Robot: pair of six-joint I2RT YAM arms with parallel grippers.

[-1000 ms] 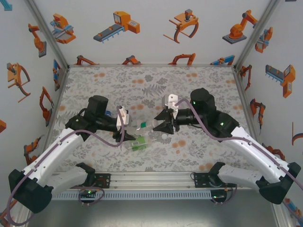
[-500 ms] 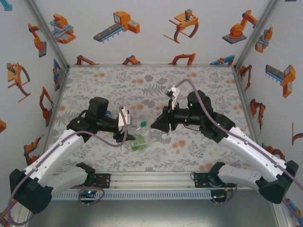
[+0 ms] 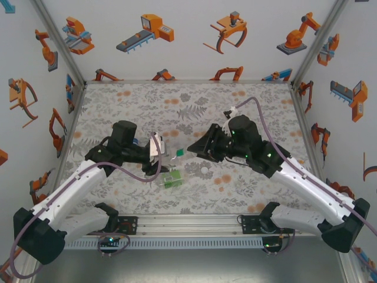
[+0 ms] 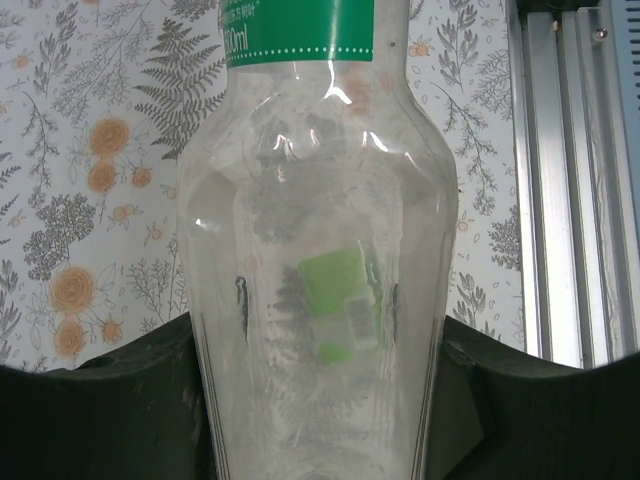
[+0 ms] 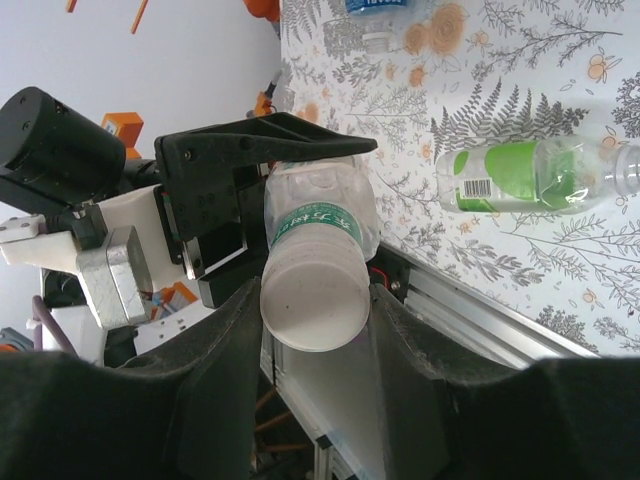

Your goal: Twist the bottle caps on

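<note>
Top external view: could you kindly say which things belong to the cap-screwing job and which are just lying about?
Job: held bottle, lying bottle, blue-labelled bottle, white cap, left tool, right tool.
Just there: floral table cover, robot pictures on walls, front rail.

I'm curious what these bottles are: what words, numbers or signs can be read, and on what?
"00ml", start cut off: green label of the held bottle.
Other white print on that label: blurred.
The barcode on the lying bottle: digits too small.
Print on the blue-labelled bottle: unreadable.
</note>
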